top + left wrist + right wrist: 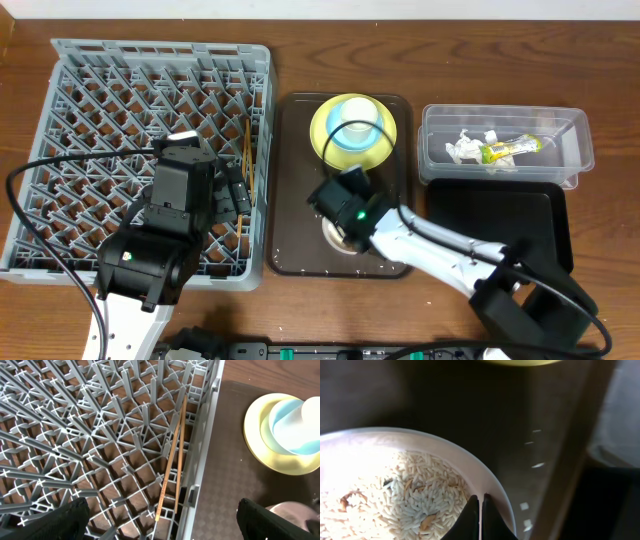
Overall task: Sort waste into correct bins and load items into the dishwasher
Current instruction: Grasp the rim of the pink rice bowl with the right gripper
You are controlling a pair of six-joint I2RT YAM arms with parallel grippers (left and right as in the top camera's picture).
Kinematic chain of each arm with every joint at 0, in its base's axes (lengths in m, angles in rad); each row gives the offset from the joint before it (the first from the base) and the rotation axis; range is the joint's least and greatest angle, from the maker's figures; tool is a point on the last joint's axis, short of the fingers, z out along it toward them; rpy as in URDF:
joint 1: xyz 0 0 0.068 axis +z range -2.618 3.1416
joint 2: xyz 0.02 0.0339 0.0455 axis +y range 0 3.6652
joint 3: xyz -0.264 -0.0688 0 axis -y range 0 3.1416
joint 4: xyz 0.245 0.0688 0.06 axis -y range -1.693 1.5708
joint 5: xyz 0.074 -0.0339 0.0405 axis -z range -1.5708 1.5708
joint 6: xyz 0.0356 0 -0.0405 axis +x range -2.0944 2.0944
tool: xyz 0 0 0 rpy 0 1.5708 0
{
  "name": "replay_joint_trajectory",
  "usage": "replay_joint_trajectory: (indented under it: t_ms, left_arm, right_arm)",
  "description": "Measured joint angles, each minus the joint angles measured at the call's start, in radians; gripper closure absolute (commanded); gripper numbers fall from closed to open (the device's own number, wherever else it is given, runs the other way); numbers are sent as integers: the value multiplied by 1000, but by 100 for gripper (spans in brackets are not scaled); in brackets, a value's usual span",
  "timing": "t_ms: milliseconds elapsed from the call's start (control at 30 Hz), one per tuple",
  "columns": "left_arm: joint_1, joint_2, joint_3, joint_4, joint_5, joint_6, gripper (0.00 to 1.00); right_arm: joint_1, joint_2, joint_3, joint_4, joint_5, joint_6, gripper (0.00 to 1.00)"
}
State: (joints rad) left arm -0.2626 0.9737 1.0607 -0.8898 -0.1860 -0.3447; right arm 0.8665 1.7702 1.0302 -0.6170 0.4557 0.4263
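On the brown tray (295,200), six-o'clock end: white shallow bowl (470,469), round, smooth glossy rim, holding pale rice grains (420,495) flecked with a few brown bits. Right gripper (480,502) has its fingers pressed together, tips just inside the rim at four o'clock in the wrist view.

Twelve-o'clock end: yellow round plate (325,140), light blue bowl (352,145) on it, small white cup (311,410) inside.

Table, nine o'clock: grey plastic dish rack (100,120), square, lattice of pegs. Two thin wooden chopsticks (172,465) lie along its three-o'clock wall. Left gripper (161,507) hangs above them, fingers spread wide.

Two o'clock: clear rectangular tub (570,130) with crumpled white paper scraps (465,148) and a green-and-yellow wrapper (510,150).

Four o'clock: shallow black tray (490,215), touching the tub.
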Motion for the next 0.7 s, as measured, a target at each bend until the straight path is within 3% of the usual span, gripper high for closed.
replay_joint_trajectory:
  t_ms: [200, 600, 700]
  left_arm:
    - [0, 0, 0, 0, 0, 0, 5]
    - [0, 0, 0, 0, 0, 0, 5]
    - [0, 0, 0, 0, 0, 0, 5]
  right_arm:
    - [-103, 0, 8, -27, 8, 4, 98]
    - [-99, -86, 100, -45, -318, -35, 87]
    - [-82, -129, 105, -59, -375, -37, 80]
